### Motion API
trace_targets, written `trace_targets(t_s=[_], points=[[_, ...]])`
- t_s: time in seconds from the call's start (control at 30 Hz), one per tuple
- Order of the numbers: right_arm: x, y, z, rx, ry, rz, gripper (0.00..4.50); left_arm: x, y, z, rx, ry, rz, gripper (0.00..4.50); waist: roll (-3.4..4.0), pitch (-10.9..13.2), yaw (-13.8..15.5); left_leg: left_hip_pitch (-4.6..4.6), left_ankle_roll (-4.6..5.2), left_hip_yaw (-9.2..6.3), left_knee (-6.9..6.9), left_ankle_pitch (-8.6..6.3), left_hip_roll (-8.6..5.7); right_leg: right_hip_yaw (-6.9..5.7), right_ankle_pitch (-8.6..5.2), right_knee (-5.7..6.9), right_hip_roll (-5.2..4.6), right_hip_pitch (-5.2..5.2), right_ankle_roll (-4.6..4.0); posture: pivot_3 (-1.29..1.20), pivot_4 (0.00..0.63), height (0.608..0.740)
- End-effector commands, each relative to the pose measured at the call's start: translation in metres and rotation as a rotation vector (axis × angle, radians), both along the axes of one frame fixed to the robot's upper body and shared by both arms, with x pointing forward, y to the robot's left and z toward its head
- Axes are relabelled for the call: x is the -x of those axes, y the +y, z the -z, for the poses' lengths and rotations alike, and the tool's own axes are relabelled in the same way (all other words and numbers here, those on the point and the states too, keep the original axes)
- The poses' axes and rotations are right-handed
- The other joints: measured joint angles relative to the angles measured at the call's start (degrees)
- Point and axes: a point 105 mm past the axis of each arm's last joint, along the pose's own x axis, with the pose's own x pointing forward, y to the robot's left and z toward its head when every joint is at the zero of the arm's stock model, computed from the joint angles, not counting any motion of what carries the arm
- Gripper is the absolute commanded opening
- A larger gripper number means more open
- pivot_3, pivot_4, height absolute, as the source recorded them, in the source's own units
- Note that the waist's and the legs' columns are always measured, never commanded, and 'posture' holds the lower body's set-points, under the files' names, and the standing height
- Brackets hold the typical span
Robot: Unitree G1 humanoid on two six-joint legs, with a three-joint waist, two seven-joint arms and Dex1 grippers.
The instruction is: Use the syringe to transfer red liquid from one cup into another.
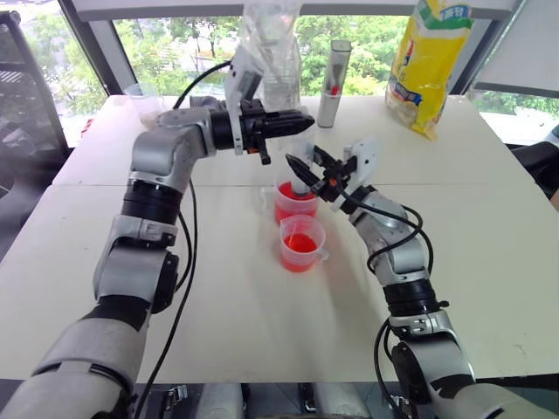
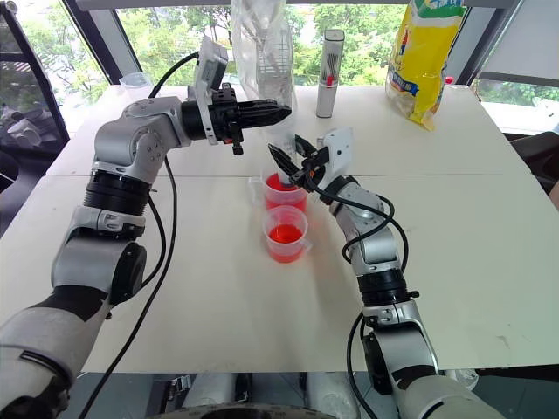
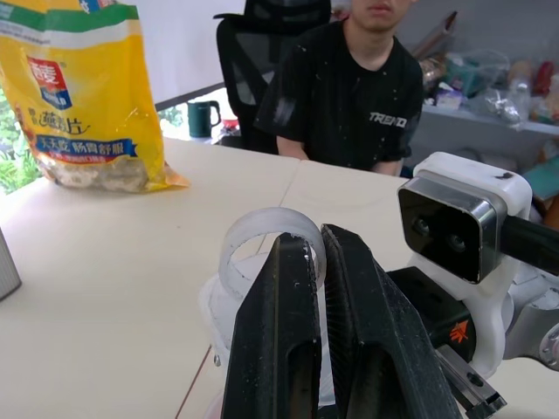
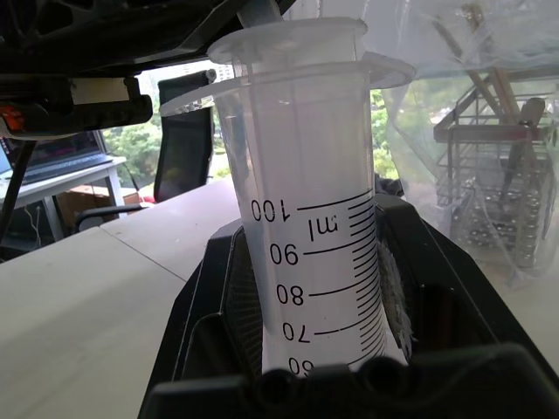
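White table (image 1: 454, 227) (window behind), both end effectors clamped on the syringe (image 4: 306, 218).

Crowded centre, open table at the sides and front

Both grippers meet over the far cup (image 1: 294, 199): the right gripper (image 1: 307, 170) clamps the syringe (image 4: 310, 218) upright in it, and the left gripper (image 1: 295, 120) reaches across level, closed at the plunger top, seemingly touching it. The near cup (image 1: 302, 244) stands just before them, blocking a low approach from the front. Behind, a clear bag (image 1: 272, 48), silver cylinder (image 1: 333, 83) and yellow bag (image 1: 428, 61) line the far edge. The white table (image 1: 489, 262) lies bare on both flanks.
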Motion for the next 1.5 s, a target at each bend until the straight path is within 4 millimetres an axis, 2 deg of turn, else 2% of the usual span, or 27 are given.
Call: trace_targets(t_s=[0.03, 0.77, 1.17, 1.27, 1.5], points=[[0.008, 0.012, 0.002, 0.001, 0.006, -0.052, 1.43, 0.010, -0.003, -0.046, 0.062, -0.160, 0.017, 0.07, 0.00, 0.00, 0.02, 0.00, 0.00, 0.00, 0.00, 0.00, 0.00, 0.00, 0.00, 0.00, 0.00, 0.00, 0.00, 0.00, 0.150, 0.740], [0.011, 0.017, 0.019, 0.005, 0.057, -0.069, 1.43, 0.012, 0.003, -0.065, 0.090, -0.211, 0.000, 0.07, 0.00, 0.00, 0.03, 0.00, 0.00, 0.00, 0.00, 0.00, -0.01, 0.00, 0.00, 0.00, 0.01, 0.00, 0.00, 0.00, 0.150, 0.740], [0.011, 0.018, 0.014, 0.003, 0.046, -0.074, 1.43, 0.011, 0.003, -0.066, 0.091, -0.215, -0.002, 0.07, 0.00, 0.00, 0.02, 0.00, 0.00, 0.00, 0.00, 0.00, -0.01, 0.00, 0.00, 0.00, 0.01, 0.00, 0.00, 0.00, 0.150, 0.740], [0.013, 0.020, 0.004, 0.000, 0.016, -0.080, 1.43, 0.013, 0.004, -0.060, 0.092, -0.174, 0.022, 1.00, 0.00, 0.00, -0.07, 0.00, 0.00, 0.00, 0.00, 0.00, -0.01, 0.00, 0.00, 0.00, 0.01, -0.01, 0.00, 0.00, 0.150, 0.740], [0.014, 0.019, -0.016, -0.011, -0.033, -0.083, 1.43, 0.013, 0.006, -0.048, 0.042, -0.191, 0.008, 4.14, 0.00, 0.00, 0.06, 0.00, 0.00, 0.00, 0.01, 0.00, -0.01, 0.00, 0.00, 0.01, 0.01, 0.00, 0.00, 0.00, 0.150, 0.740]])
